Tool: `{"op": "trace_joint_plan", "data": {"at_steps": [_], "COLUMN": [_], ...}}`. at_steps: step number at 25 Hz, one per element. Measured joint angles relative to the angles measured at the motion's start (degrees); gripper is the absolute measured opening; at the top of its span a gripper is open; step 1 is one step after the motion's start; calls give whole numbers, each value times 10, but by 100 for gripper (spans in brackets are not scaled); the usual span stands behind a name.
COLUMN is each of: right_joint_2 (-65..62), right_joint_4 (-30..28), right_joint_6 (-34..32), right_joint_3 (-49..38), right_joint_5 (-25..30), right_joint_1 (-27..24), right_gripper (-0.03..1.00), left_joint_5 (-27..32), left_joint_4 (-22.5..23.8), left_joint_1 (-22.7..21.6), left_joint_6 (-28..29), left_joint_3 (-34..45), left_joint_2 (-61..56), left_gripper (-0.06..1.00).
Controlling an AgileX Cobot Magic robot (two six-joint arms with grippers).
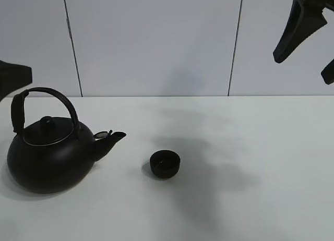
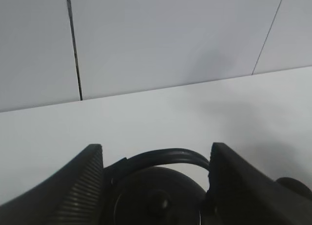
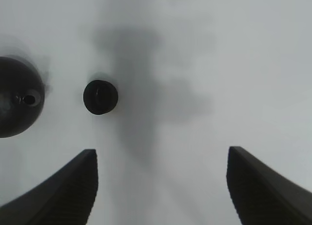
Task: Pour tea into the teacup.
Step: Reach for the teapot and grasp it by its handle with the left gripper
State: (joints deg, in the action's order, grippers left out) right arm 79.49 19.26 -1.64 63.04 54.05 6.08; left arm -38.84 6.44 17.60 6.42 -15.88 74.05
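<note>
The pour has not begun. The big round black kettle with an arched handle and knobbed lid [image 1: 49,155] stands upright on the white desk [image 1: 261,199], and its short spout points toward the small round matte black handleless teacup [image 1: 165,164]. The teacup sits near the middle of the desk, a little apart from the spout and touching nothing. Its inside is too dark to tell whether it holds any liquid. By my reading, nearly the whole task is left: grasp the handle, lift the kettle, bring the spout over the teacup and tip it.

The left fingers [image 2: 78,186] are spread apart, one on each side of the kettle's handle [image 2: 161,158], which runs across the gap between them. They are not clamped on it. The high view shows them at the handle's upper end, but whether either of them brushes it cannot be told.

The right fingers [image 3: 68,186] are wide apart and hold nothing. They hang high above the far right part of the desk, well away from both teacup and kettle, with only bare desk between them.
</note>
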Motion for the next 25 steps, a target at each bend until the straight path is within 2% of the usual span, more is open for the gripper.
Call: {"op": "trace_joint_plan", "data": {"at_steps": [8, 16, 20, 25], "right_joint_2": [0, 0, 0, 0], "right_joint_4": [-2, -2, -2, -2], "right_joint_6": [3, 4, 4, 4], "right_joint_3": [0, 0, 0, 0], "right_joint_5": [2, 7, 11, 11], "right_joint_1": [0, 0, 0, 0], "right_gripper": [51, 51, 51, 51], "left_joint_5": [-88, -181, -197, -199], "left_joint_4": [3, -41, -83, -88], "left_joint_1": [0, -1, -1, -2], "left_joint_6": [-1, -40, -52, -86], "left_joint_3": [0, 0, 0, 0], "left_joint_2": [111, 194, 200, 200], "left_gripper": [46, 46, 46, 46]}}
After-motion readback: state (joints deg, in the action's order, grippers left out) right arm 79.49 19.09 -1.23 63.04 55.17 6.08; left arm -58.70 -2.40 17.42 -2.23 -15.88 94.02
